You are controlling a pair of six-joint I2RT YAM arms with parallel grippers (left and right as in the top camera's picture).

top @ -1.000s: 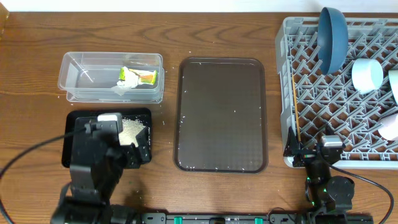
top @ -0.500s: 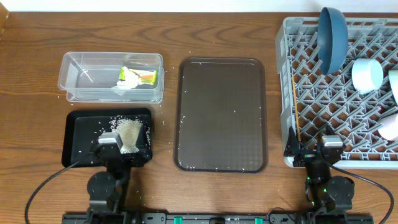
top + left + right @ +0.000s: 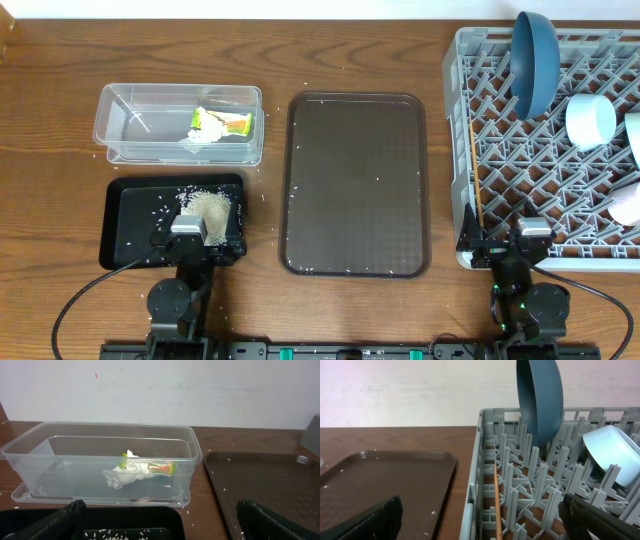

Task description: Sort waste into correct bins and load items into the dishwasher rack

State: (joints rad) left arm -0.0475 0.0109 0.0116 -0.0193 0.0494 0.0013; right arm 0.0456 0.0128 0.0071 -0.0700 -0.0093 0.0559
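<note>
Two bins, one rack, one brown tray (image 3: 355,180). Both arms sit folded low at the near table edge. The left gripper (image 3: 160,512) is spread wide and empty — the wrapper (image 3: 142,469) lies ahead of its jaws in the clear tub (image 3: 30,450), and the rice (image 3: 205,205) is under them in the black tray (image 3: 130,225). The right gripper (image 3: 481,506) is also wide and empty — one stick (image 3: 496,500) lies in the rack (image 3: 476,470) ahead between its jaws, with the dark-blue bowl (image 3: 540,400) upright beyond.

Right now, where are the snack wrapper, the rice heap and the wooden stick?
snack wrapper (image 3: 158,468), left wrist view, on its coloured crumpled part.
rice heap (image 3: 209,205), overhead view, on the middle of the pile.
wooden stick (image 3: 496,500), right wrist view, about halfway along it.
</note>
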